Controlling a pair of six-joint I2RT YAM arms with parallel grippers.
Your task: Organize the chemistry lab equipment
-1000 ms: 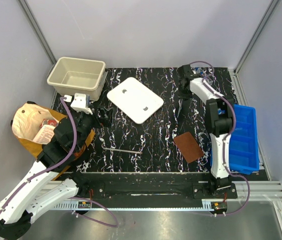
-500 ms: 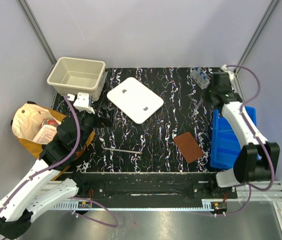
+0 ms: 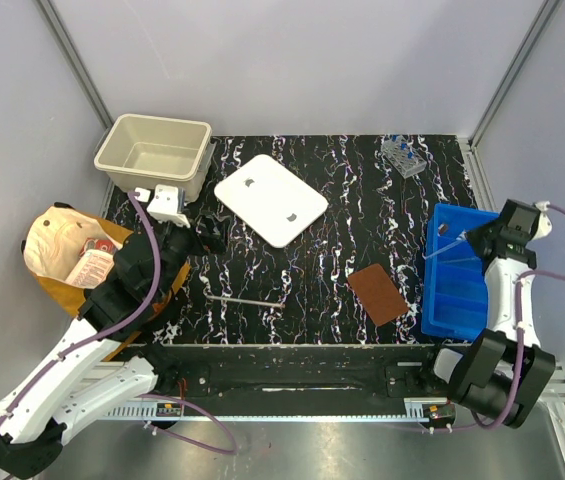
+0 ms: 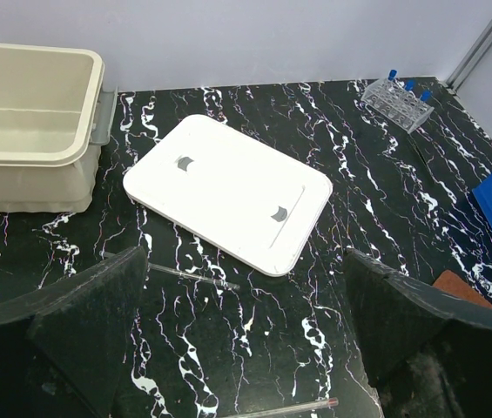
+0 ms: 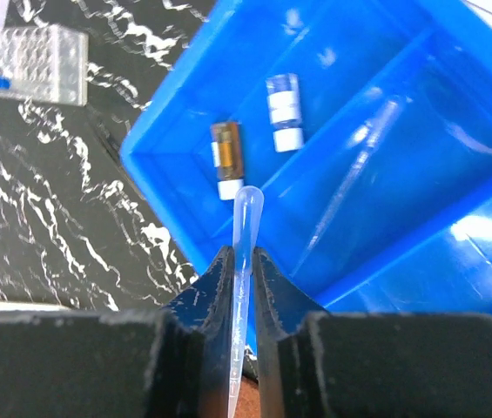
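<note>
My right gripper (image 5: pixel 239 257) is shut on a clear plastic pipette (image 5: pixel 246 218) and holds it over the back part of the blue bin (image 3: pixel 462 305); its place in the top view (image 3: pixel 480 240) is at the bin's far right. In the bin lie two small vials (image 5: pixel 225 159) and another clear pipette (image 5: pixel 350 183). A clear tube rack (image 3: pixel 403 155) with blue-capped tubes stands at the back right. A long thin rod (image 3: pixel 245 299) lies on the mat in front. My left gripper (image 4: pixel 246 331) is open and empty above the mat.
A white lid (image 3: pixel 270 199) lies at the back middle, a beige tub (image 3: pixel 154 152) at the back left. A brown pad (image 3: pixel 377 293) lies beside the blue bin. A tan paper bag (image 3: pixel 62 250) with packets sits off the mat's left edge.
My right arm has swung from the back of the table to the right side and now holds the pipette over the blue bin. The left arm has barely moved.
</note>
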